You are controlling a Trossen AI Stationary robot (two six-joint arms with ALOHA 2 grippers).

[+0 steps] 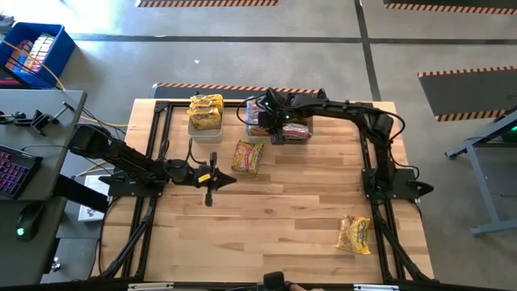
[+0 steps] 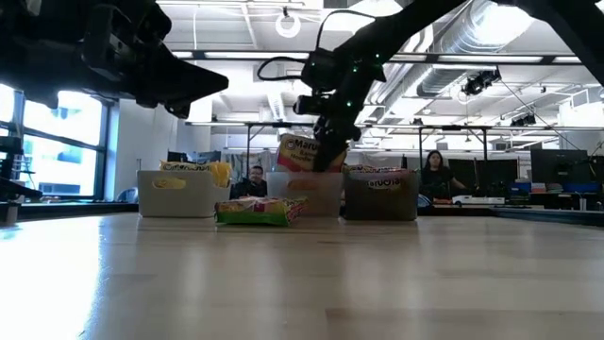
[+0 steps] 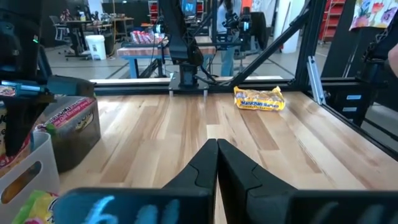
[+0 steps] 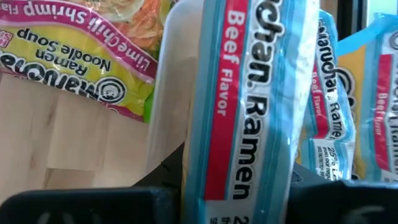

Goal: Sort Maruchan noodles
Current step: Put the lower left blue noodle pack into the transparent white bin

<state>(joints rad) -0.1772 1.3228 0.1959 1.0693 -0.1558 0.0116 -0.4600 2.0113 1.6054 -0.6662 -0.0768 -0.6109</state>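
Overhead, right gripper (image 1: 271, 113) grasping a Beef Flavor ramen packet (image 4: 249, 99) above the middle bin (image 1: 252, 129), left gripper (image 1: 222, 179) clenched empty over the bench (image 1: 283, 218).

Your table (image 1: 275, 210) of pale planked wood with a smooth satin sheen, glossy crinkled plastic Beef packet (image 4: 249, 106) (blue-and-red print), shiny yellow plastic packet (image 1: 354, 234) at your five o'clock, translucent matt plastic bin (image 1: 203, 128) at eleven, matt black metal frame (image 1: 157, 137).
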